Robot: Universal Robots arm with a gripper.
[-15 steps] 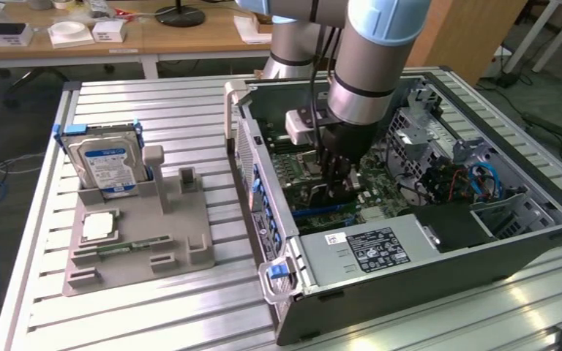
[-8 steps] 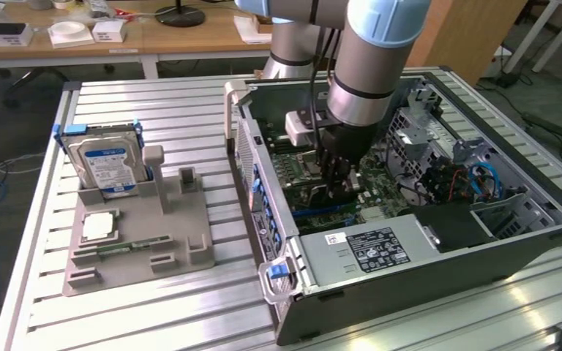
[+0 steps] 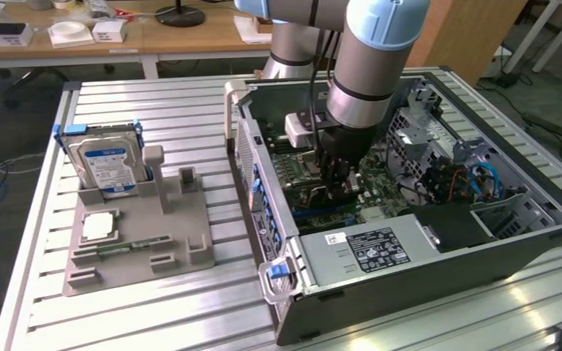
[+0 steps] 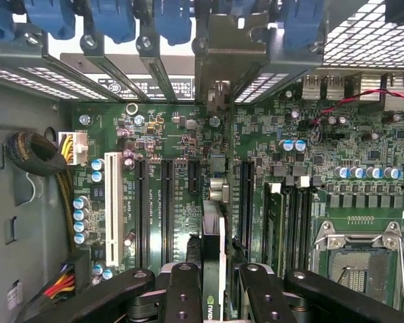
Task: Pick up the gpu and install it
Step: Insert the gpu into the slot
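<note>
The gpu (image 4: 213, 232) stands edge-on in the wrist view, a thin card with a logo near my fingers and its metal bracket end (image 4: 215, 94) up against the case's rear slot openings. My gripper (image 4: 214, 286) is shut on it, black fingers (image 4: 182, 289) pressing either side. The card runs along the motherboard (image 4: 168, 134) between the long black expansion slots; whether it sits fully in a slot I cannot tell. In the exterior view the gripper (image 3: 338, 186) reaches down into the open computer case (image 3: 515, 241), over the green board.
Blue latches (image 4: 111, 17) line the case's rear slots. Beside the card lie a white slot (image 4: 112, 202), an empty CPU socket (image 4: 353, 256) and cable bundles (image 4: 37, 155). Outside the case, a grey holder (image 3: 135, 241) carries a hard drive (image 3: 108, 164), a chip (image 3: 99, 225) and a memory stick (image 3: 125, 247).
</note>
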